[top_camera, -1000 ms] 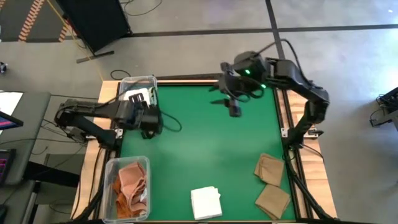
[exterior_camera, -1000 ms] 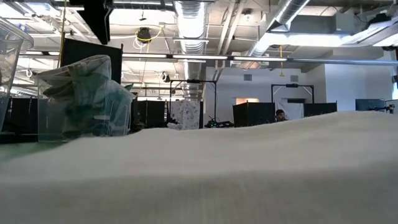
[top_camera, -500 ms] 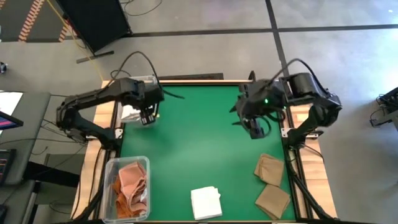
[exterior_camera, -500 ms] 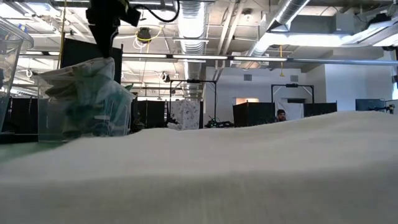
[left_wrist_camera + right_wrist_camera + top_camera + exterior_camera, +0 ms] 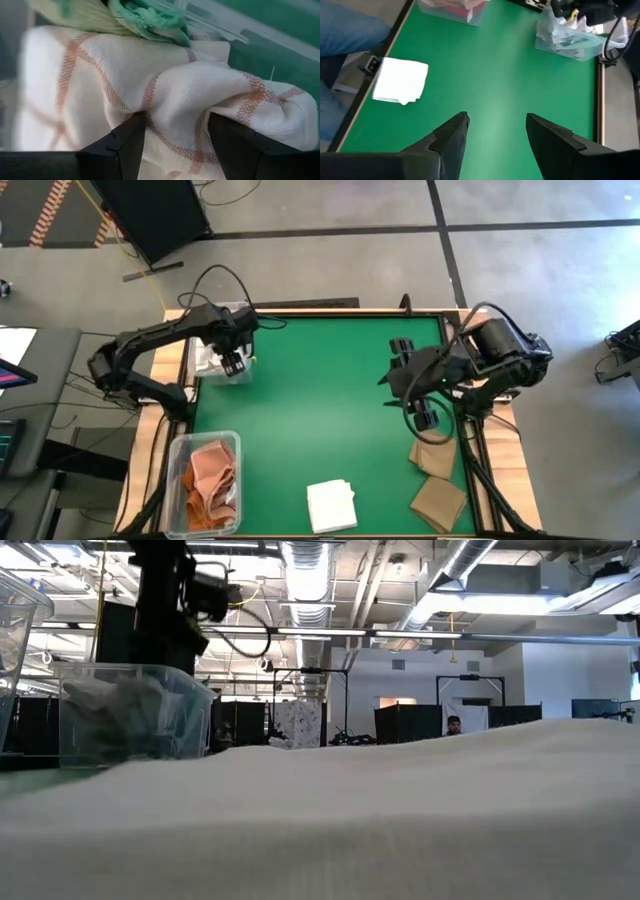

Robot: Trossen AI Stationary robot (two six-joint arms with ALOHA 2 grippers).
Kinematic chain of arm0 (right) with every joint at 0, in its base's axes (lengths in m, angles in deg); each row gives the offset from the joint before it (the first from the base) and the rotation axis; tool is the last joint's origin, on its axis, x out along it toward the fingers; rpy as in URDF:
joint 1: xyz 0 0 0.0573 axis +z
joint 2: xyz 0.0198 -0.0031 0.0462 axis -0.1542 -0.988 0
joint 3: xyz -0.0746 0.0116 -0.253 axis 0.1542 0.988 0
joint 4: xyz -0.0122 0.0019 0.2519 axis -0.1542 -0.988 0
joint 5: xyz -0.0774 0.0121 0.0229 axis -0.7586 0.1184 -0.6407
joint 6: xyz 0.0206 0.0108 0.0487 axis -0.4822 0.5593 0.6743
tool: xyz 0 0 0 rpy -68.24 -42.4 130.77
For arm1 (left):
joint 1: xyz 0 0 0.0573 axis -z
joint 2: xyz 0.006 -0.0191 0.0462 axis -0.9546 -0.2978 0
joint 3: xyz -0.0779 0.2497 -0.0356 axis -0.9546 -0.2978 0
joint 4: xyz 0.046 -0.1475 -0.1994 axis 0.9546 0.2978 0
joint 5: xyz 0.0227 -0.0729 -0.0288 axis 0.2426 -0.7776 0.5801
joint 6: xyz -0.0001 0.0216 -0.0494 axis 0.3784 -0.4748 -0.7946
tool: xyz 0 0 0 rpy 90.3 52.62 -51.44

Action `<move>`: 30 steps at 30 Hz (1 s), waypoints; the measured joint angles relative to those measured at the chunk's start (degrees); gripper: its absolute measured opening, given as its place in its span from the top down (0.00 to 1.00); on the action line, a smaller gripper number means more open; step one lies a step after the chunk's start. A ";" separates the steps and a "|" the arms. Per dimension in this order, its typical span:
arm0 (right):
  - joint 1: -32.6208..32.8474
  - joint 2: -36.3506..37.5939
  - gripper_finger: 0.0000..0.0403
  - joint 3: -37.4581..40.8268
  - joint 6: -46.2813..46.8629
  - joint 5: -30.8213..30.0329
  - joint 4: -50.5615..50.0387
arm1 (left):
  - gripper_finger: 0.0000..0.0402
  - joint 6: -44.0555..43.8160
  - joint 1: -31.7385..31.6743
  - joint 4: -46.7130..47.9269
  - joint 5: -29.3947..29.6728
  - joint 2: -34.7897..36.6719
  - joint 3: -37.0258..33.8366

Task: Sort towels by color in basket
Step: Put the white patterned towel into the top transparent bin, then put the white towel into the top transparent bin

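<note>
the left gripper (image 5: 234,364) hangs over the clear bin (image 5: 205,358) at the far left corner of the green table (image 5: 320,420), pointing down into it. in the left wrist view its two dark fingers (image 5: 127,142) stand apart with the white-checked towel (image 5: 165,95) bulging up between them; the cloth seems to touch both fingers, though whether it is truly gripped or just lying under open jaws is hard to tell. just past that towel in the same bin lies a crumpled pale green towel (image 5: 150,20).

the right gripper (image 5: 428,417) hovers over the right side of the table, just beyond the nearer tan towels (image 5: 433,451). the right wrist view shows its jaws wide apart with only bare green surface between them, holding nothing.

two tan towels lie along the right edge, the second one (image 5: 438,502) at the near right corner. a folded white towel (image 5: 331,505) sits at the middle of the near edge. a second clear bin (image 5: 174,455) at the near left corner holds salmon pink towels (image 5: 208,483) piled loosely.

in the low view the left arm (image 5: 165,600) comes down above the far bin, whose cloth contents show dimly through its wall.
</note>
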 joint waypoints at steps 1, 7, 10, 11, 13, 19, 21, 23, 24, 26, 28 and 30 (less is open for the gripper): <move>0.49 0.00 0.42 0.00 0.42 -0.04 0.00 | 0.48 0.75 -0.83 -1.67 -0.92 -0.02 -1.30; 3.36 -0.04 0.42 0.00 2.38 -2.88 -0.02 | 0.48 3.89 -4.84 -8.82 -4.97 0.17 -6.86; 4.63 -0.07 0.42 0.00 3.45 -3.29 0.07 | 0.48 4.54 -6.19 -9.69 -7.46 0.20 -7.83; 5.05 -0.07 0.42 0.00 3.72 -3.84 0.19 | 0.48 4.56 -6.49 -9.73 -8.04 0.20 -7.89; 5.85 -0.07 0.42 0.06 3.90 -4.54 0.31 | 0.48 4.60 -6.63 -9.39 -8.14 0.10 -7.48; 6.43 -0.13 0.42 2.89 3.88 -4.72 1.89 | 0.48 2.40 -6.50 -3.81 -7.19 -0.07 -1.39; 6.42 -0.08 0.42 4.62 3.88 -4.74 3.15 | 0.48 1.49 -6.25 -0.48 -7.19 -0.09 1.49; 6.40 -0.09 0.42 6.46 3.86 -4.74 4.14 | 0.48 0.65 -5.79 2.70 -7.15 -0.07 4.70; 6.40 -0.16 0.42 7.20 3.88 -4.74 4.41 | 0.48 0.24 -5.49 4.29 -7.14 -0.07 6.31; 6.40 -0.18 0.42 9.15 3.86 -4.66 5.89 | 0.48 -0.83 -4.64 7.12 -7.17 -0.07 9.61; 6.42 -0.04 0.42 11.51 3.82 -4.47 7.65 | 0.48 -2.10 -3.34 9.26 -7.19 -0.04 12.84; 6.89 -0.09 0.42 13.75 4.08 -4.19 8.78 | 0.48 -3.46 -1.39 10.92 -7.23 -0.04 15.85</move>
